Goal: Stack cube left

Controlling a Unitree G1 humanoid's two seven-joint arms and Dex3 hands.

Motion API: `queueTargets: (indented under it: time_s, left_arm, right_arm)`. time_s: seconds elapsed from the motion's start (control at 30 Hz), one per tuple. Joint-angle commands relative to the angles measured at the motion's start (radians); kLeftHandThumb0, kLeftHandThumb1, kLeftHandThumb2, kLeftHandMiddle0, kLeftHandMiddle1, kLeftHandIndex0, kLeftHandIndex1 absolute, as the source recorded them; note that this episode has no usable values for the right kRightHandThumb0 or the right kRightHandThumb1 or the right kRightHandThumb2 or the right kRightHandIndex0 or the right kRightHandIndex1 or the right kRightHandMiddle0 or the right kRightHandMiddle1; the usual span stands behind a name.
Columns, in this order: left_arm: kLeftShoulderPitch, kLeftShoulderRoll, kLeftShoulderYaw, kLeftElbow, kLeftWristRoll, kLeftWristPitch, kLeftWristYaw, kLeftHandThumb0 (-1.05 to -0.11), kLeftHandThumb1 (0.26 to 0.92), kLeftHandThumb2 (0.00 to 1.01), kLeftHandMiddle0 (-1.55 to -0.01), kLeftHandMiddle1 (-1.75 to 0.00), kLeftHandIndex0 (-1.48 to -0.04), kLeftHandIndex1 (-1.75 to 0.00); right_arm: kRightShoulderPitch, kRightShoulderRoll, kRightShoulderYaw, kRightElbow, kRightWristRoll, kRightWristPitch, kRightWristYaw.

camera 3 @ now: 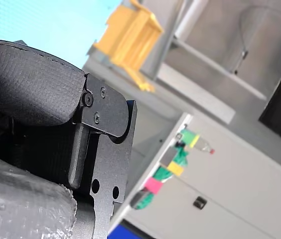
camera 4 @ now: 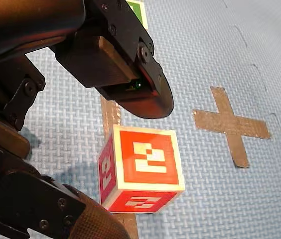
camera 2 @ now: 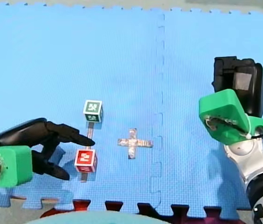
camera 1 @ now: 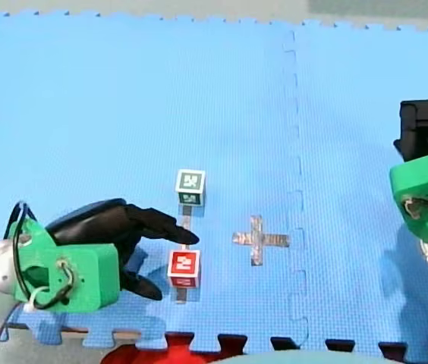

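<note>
A red cube (camera 1: 184,268) with a white marker on top sits on the blue foam mat (camera 1: 123,114) near its front edge. A green cube (camera 1: 190,186) stands a little farther back on the same strip of tape. My left hand (camera 1: 170,264) comes in from the left and brackets the red cube. One finger (camera 4: 130,74) reaches over the far side of the red cube (camera 4: 143,169) and the thumb (camera 4: 56,214) lies at the near side, with gaps both sides. My right hand (camera 2: 238,84) hangs raised at the right edge, far from both cubes.
A silver tape cross (camera 1: 258,240) marks the mat to the right of the cubes. A seam in the mat (camera 1: 297,174) runs front to back beyond it. The mat's jigsaw front edge (camera 1: 221,343) is just in front of the red cube, with a red object (camera 1: 146,355) below.
</note>
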Motion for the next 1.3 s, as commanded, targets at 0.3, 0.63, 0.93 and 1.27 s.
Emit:
queueTargets:
  time_s: [0.3,0.63,0.93,1.27]
  left_arm:
    - [0.11,-0.027,-0.018,-0.187,0.065,0.158,0.137,-0.694,0.665,0.0,-0.94,-1.75,-0.8,-0.03]
    - [0.163,-0.047,-0.038,-0.24,0.133,0.202,0.297,-0.618,0.665,0.0,-0.93,-1.75,-0.82,-0.02]
    - [0.16,-0.05,-0.054,-0.229,0.158,0.198,0.354,-0.599,0.669,0.0,-0.93,-1.75,-0.82,-0.02]
    - [0.129,-0.059,-0.075,-0.098,0.215,0.087,0.556,-0.473,0.806,0.04,-0.94,-1.75,-1.23,-0.19]
  right_arm:
    - [0.007,-0.001,0.0,-0.005,0.0,-0.004,-0.002]
    - [0.009,0.001,0.001,-0.009,-0.002,-0.006,-0.006]
    - [0.015,0.001,0.0,-0.011,-0.005,-0.013,-0.009]
    - [0.019,0.002,-0.001,-0.017,-0.006,-0.027,-0.014]
